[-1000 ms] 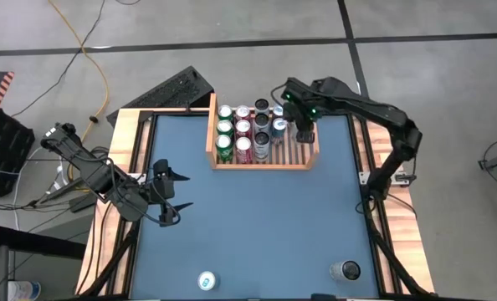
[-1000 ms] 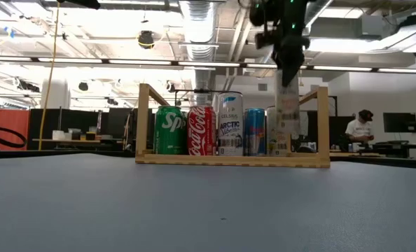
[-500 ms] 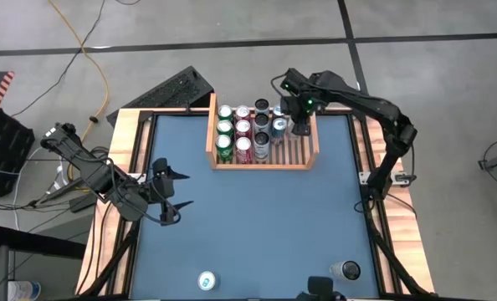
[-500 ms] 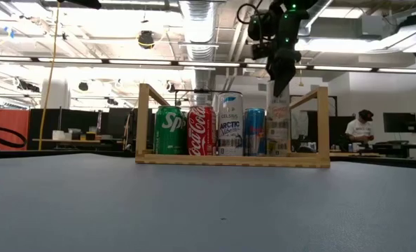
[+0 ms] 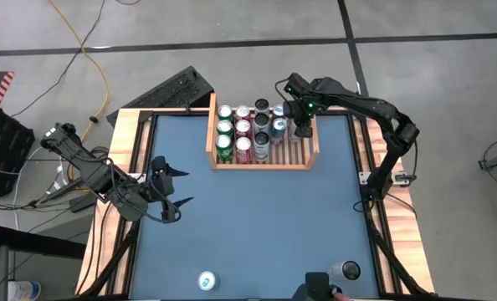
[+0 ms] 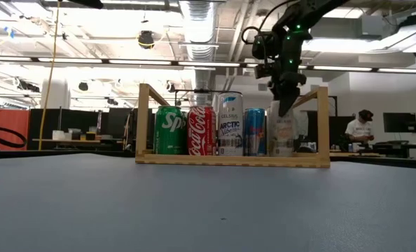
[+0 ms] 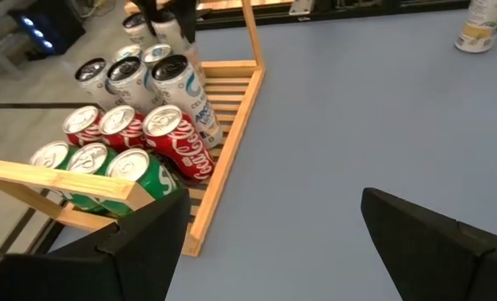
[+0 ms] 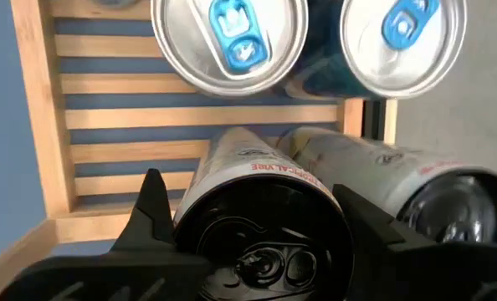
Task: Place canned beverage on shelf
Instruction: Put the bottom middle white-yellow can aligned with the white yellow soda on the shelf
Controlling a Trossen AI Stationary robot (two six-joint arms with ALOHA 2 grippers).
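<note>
A wide workshop with bright ceiling strips and exposed ducts is stretching out behind a matte slate-blue table (image 5: 257, 217) edged in pale wood.

From the high view, the light-wood slatted shelf (image 5: 212, 138) with low raised walls is sitting at the far side of the table, holding rows of round-topped cans. The right gripper (image 5: 302, 127) is reaching into the shelf's right-hand end, its dark fingers straddling a tall slim pale can (image 5: 299, 130) with a black lid. The left gripper (image 5: 171, 192) is hovering over bare table near the left edge, well apart from the shelf, its two dark fingers spread wide. Two loose cans are standing near the table's front edge: a white-and-blue-topped can (image 5: 207, 281) and a dark-topped can (image 5: 347, 270).

In the low view, a green can (image 6: 170, 130), a glossy red cola can (image 6: 201, 130), a tall silver can (image 6: 230, 124) and a blue can (image 6: 255, 131) are lining the shelf's front, and the tall slim pale can is standing upright at the right end with the right gripper over its top.

In the left wrist view, the left fingers (image 7: 420, 236) are gaping, nothing between them.

In the right wrist view, the black-lidded can is filling the gap between the two dark fingers (image 8: 152, 217), which are pressing on its smooth sides above the slats.
</note>
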